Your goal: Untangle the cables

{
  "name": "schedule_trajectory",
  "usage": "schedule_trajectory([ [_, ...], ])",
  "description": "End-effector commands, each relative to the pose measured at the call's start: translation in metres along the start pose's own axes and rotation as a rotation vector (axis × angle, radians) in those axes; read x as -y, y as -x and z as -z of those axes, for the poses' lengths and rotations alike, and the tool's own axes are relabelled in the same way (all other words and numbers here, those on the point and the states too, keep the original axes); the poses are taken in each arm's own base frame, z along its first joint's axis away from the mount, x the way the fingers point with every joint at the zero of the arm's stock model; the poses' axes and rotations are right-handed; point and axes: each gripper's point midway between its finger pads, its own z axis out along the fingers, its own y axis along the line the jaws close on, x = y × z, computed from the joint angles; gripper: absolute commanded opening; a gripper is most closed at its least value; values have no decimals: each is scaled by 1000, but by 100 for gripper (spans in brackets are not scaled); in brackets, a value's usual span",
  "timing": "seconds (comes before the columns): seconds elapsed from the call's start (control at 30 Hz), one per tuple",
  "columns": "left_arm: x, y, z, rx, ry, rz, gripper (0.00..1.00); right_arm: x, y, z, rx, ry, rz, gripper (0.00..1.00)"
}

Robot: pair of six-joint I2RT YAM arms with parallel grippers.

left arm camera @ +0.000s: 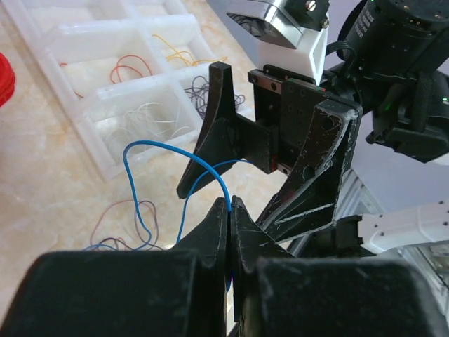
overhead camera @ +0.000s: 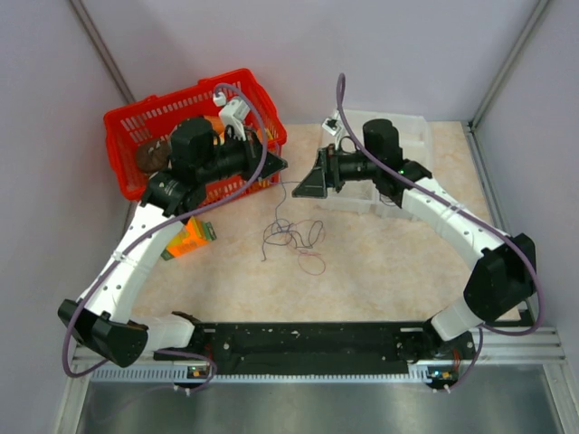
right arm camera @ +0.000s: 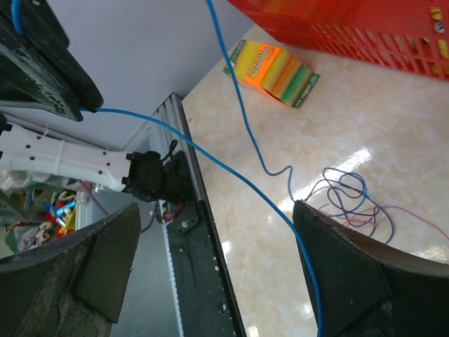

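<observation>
A loose tangle of thin cables (overhead camera: 294,237), dark blue, purple and red, lies on the table between the arms. It also shows in the right wrist view (right arm camera: 351,200). My left gripper (overhead camera: 276,165) is shut on a blue wire (left arm camera: 151,145), pinched at the fingertips (left arm camera: 230,203) and lifted off the table. One of the wire's two strands hangs down to the tangle, the other runs across to my right gripper. My right gripper (overhead camera: 308,176) faces the left one and is open. The blue wire (right arm camera: 231,172) runs between its fingers (right arm camera: 351,274), close along the right one. I cannot tell whether it touches.
A red basket (overhead camera: 181,117) with objects inside stands at the back left, behind the left gripper. A yellow, orange and green sponge (overhead camera: 190,237) lies by the left arm. A clear compartment tray (left arm camera: 91,84) holding sorted wires sits under the right arm (overhead camera: 398,136).
</observation>
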Motion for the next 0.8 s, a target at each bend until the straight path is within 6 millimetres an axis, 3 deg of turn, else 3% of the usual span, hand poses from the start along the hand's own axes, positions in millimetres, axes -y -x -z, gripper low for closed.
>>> schedule_trajectory([
  [0.0, 28, 21, 6, 72, -121, 28, 0, -39, 12, 3, 41, 114, 89, 88],
  [0.13, 29, 24, 6, 81, -126, 30, 0, -34, 7, 2, 49, 85, 80, 88],
  [0.27, 31, 24, 7, 76, -144, 41, 0, -21, 22, -6, 121, -71, 154, 88],
  [0.43, 41, 28, 8, 86, -189, 42, 0, 1, 28, -39, 162, -174, 238, 86],
  [0.5, 45, 30, 10, 92, -204, 33, 0, 2, 35, -47, 188, -183, 224, 76],
  [0.53, 47, 31, 12, 99, -210, 22, 0, -2, 42, -49, 212, -167, 218, 64],
  [0.6, 50, 32, 15, 110, -224, 10, 0, -7, 46, -54, 211, -133, 197, 29],
  [0.67, 53, 32, 17, 117, -234, -1, 0, -12, 46, -55, 205, -105, 183, 3],
  [0.77, 42, 38, 22, 149, -144, -60, 1, -22, 52, -42, 230, -122, 186, 0],
])
